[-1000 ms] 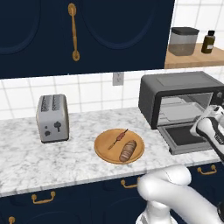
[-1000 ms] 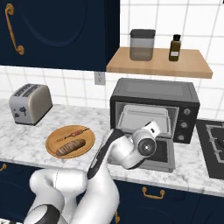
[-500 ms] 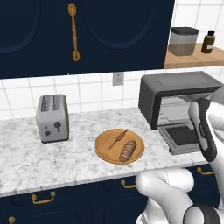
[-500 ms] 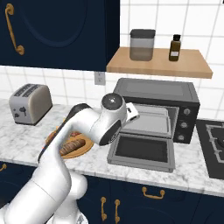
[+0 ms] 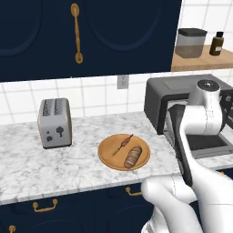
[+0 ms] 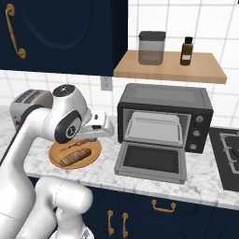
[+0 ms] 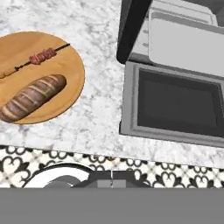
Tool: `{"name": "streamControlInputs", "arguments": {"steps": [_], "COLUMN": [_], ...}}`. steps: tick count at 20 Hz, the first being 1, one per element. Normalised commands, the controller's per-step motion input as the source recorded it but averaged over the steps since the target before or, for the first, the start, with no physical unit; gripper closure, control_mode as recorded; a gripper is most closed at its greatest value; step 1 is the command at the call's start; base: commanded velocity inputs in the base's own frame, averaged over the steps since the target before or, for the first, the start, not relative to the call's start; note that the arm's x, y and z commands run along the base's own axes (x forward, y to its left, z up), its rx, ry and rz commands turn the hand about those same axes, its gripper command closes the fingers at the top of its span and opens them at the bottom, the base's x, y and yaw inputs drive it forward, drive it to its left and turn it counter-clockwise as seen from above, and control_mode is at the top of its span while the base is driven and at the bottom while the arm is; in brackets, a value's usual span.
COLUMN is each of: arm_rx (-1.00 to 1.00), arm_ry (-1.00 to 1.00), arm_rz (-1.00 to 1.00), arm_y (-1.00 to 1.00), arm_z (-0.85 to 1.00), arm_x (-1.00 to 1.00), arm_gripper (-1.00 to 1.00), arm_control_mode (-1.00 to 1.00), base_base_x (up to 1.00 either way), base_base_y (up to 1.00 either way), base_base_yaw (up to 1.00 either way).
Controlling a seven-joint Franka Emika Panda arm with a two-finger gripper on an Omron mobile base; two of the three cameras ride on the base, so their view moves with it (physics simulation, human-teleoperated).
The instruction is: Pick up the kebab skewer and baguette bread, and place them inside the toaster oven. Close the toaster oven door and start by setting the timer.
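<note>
Nearest you, the gripper point(image 7: 112, 175) sits at the bottom of the hand view with its finger tips pressed together, nothing between them. It hangs over the counter's front edge, with patterned floor tile below.

Just beyond, on the marble counter point(image 5: 27, 166), you have a round wooden plate point(image 5: 105, 157). The baguette bread point(image 5: 132, 157) lies on the plate's near side, and the kebab skewer point(image 5: 123, 144) lies beside it toward the wall; the two are close but apart. In the right base view the arm's hand point(image 6: 95, 128) hovers above the plate, partly covering it.

To the plate's right, the toaster oven door point(image 6: 149, 161) lies folded down flat, nearly level with the counter. Behind it, the toaster oven point(image 6: 164, 99) stands open, a pale tray point(image 6: 154, 130) inside, knobs down its right side.

Left of the plate, further back, a silver two-slot toaster point(image 5: 55, 122) stands.

On the wall above the oven, a wooden shelf point(image 6: 169, 72) carries a grey canister point(image 6: 151, 47) and a small dark bottle point(image 6: 186, 51).
</note>
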Motion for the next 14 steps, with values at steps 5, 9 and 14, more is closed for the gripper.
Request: {"name": "streamControlInputs", "arguments": {"steps": [5,9,14], "arm_rx": [0.21,0.18,0.23], "arm_ry": [0.01,0.07,0.11], "arm_rz": [-0.58,-0.51,-0.18], "arm_y": [0.76,0.71,0.41], "arm_z": [-0.27,-0.62,-0.71], "arm_x": [-0.05,0.09,0.11], "arm_gripper": [-1.0,-1.0,-1.0], "arm_control_mode": [-1.0,-1.0,-1.0], "base_base_x": [0.0,0.0,0.0], "base_base_y": [0.0,0.0,0.0], "base_base_yaw": [0.0,0.0,0.0]}}
